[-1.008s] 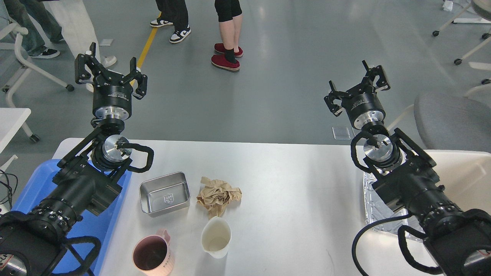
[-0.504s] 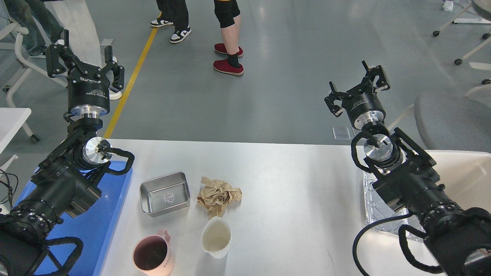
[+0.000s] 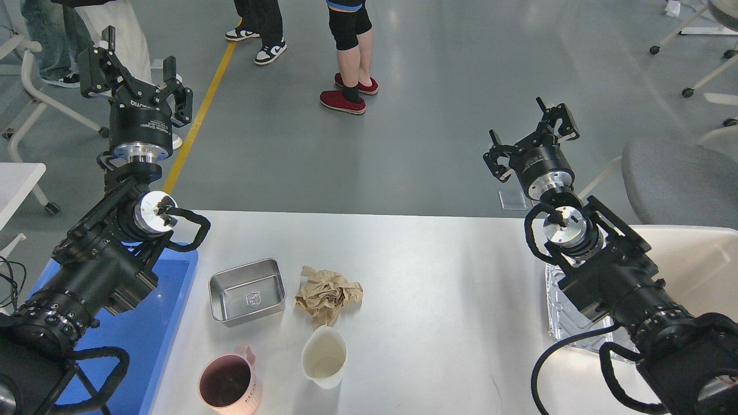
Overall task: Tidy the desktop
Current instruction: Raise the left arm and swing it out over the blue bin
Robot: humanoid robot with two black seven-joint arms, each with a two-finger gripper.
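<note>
Above the desktop (image 3: 415, 276), both grippers spread empty, right gripper slightly nearer centre.

Black arms with silver joint rings, looping black cables, white lettering.
</note>
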